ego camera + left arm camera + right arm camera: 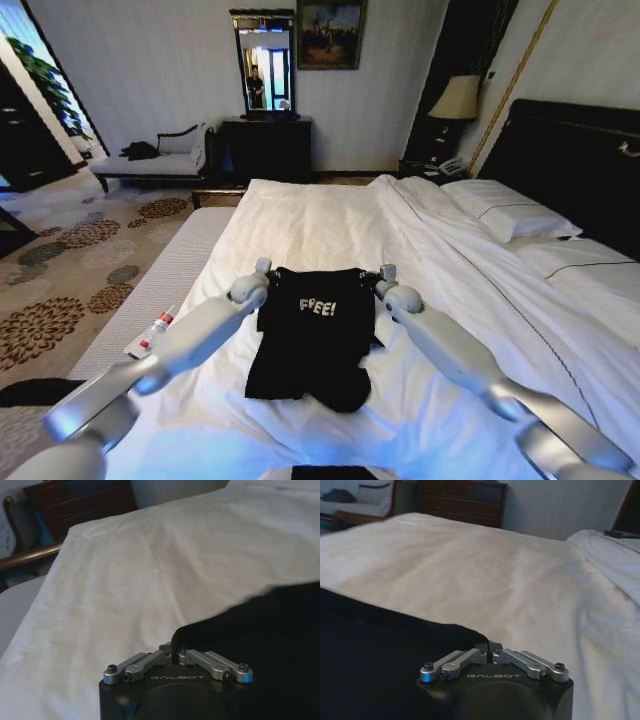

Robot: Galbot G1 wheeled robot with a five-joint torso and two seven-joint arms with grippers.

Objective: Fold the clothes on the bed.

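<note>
The bed (330, 225) lay white; the T-shirt (312, 335) rested at six o'clock, left hand (263, 268) and right hand (386, 272) each clamped on its top corners.

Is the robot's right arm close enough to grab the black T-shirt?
Probably yes. The right gripper already sits at the black T-shirt's top corner on the bed, fingers apparently pinched on its edge; nothing blocks it.

A hotel-style bedroom.
A large bed (330, 215) with white linen and a dark headboard (575, 150) fills the near right; far off stand a bedside lamp (457, 100), a mirror (263, 62) over a dark dresser (267, 148), a chaise (155, 160) and floral carpet (80, 270).
</note>
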